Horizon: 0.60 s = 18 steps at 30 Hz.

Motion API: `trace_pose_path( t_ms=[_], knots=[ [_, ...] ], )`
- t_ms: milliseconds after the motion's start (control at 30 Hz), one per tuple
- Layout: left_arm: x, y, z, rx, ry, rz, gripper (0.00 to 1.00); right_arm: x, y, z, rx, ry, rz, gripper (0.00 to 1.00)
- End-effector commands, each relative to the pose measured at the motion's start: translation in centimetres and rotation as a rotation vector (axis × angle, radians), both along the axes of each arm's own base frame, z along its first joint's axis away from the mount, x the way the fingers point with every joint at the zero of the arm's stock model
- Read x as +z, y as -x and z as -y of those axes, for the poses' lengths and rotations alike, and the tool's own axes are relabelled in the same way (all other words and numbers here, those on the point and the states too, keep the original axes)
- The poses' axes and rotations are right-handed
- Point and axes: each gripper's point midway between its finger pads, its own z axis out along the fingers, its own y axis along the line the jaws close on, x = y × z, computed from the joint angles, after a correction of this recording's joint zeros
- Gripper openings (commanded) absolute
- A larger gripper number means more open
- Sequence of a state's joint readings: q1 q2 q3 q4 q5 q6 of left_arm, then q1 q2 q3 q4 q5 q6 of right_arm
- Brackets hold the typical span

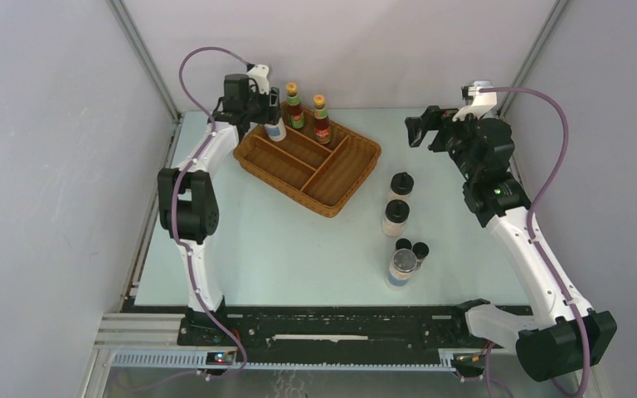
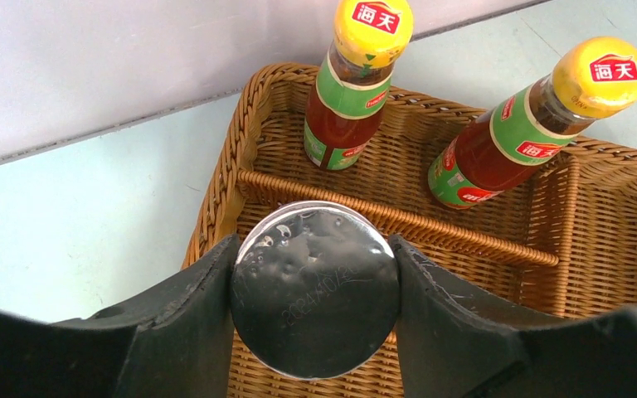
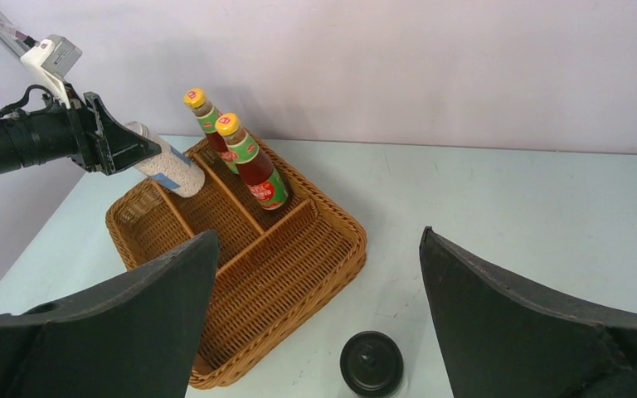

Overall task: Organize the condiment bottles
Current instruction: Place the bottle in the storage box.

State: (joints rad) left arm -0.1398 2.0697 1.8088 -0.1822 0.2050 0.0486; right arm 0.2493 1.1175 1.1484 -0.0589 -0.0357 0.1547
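A divided wicker tray (image 1: 329, 209) sits toward the far left of a pale surface (image 1: 282, 249). Two red-brown sauce bottles (image 1: 295, 108) with yellow caps stand side by side in the tray's far compartment, so that pair looks sorted.

The left end effector (image 1: 272, 116) is clamped on a silver-lidded jar (image 3: 166, 170), one finger on each side just under the lid. It holds the jar over the compartment next to the sauce bottles, on the near side of the wicker divider. The jar's long axis is slanted, not upright. Its lid end points up and back toward the left arm, and its base points down into the tray. I cannot tell whether the base touches the wicker floor.

The right end effector (image 1: 419, 128) hangs over the right side of the surface with its fingers spread wide and nothing between them.

Five bottles remain outside the tray, lined up to its right. They are two black-capped shakers (image 1: 401, 186), then two tiny dark vials (image 1: 403, 245) touching each other, then a second silver-lidded jar (image 1: 401, 268) nearest the arms, all standing upright.

By my reckoning the task is under halfway done: two bottles are placed, one is being set in, and five are left to fetch.
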Motion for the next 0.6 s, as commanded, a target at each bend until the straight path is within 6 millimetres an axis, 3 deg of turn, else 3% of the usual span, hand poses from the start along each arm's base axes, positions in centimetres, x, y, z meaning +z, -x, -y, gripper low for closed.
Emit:
trace_pose_path(
  t_ms=[0,567],
  knots=[
    [4.7,-1.0,0.3,-0.005,0.03,0.113,0.0,1.4,0.0,-0.3,0.013,-0.001,0.056,0.99],
    [2.2,-1.1,-0.2,0.02,0.008,0.044,0.0,1.0,-0.2,-1.0,0.027,0.002,0.046,0.99]
  ],
)
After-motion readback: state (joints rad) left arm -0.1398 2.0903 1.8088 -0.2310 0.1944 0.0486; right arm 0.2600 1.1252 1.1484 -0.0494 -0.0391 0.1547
